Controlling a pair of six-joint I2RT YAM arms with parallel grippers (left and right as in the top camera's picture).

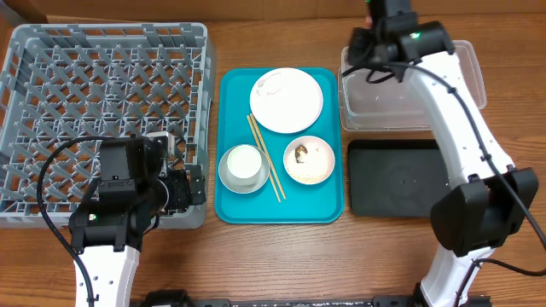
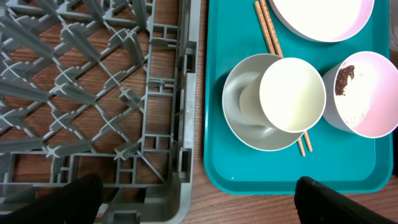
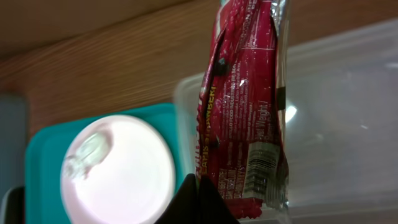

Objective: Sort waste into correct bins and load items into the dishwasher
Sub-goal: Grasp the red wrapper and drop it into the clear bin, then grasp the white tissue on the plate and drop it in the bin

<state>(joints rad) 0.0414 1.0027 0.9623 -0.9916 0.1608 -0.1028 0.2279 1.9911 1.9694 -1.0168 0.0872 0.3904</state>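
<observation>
My right gripper (image 3: 202, 193) is shut on the red crinkled snack wrapper (image 3: 245, 106) and holds it over the left end of the clear tub (image 3: 348, 124), which also shows in the overhead view (image 1: 414, 109). My left gripper (image 2: 202, 205) is open and empty above the grey dish rack's front right corner (image 2: 180, 155). On the turquoise tray (image 1: 239, 200) lie the large white plate (image 1: 287, 100) with a pale crumpled wad (image 3: 84, 155), chopsticks (image 1: 265, 158), a small dish (image 1: 309, 159) with a brown scrap (image 2: 344, 78), and a white cup (image 2: 292, 94) inside the grey bowl (image 2: 239, 102).
The shallow black tray (image 1: 398, 177) lies in front of the clear tub at the right. The dish rack (image 1: 102, 111) fills the left of the wooden table. The right arm (image 1: 461, 111) reaches across above the black tray.
</observation>
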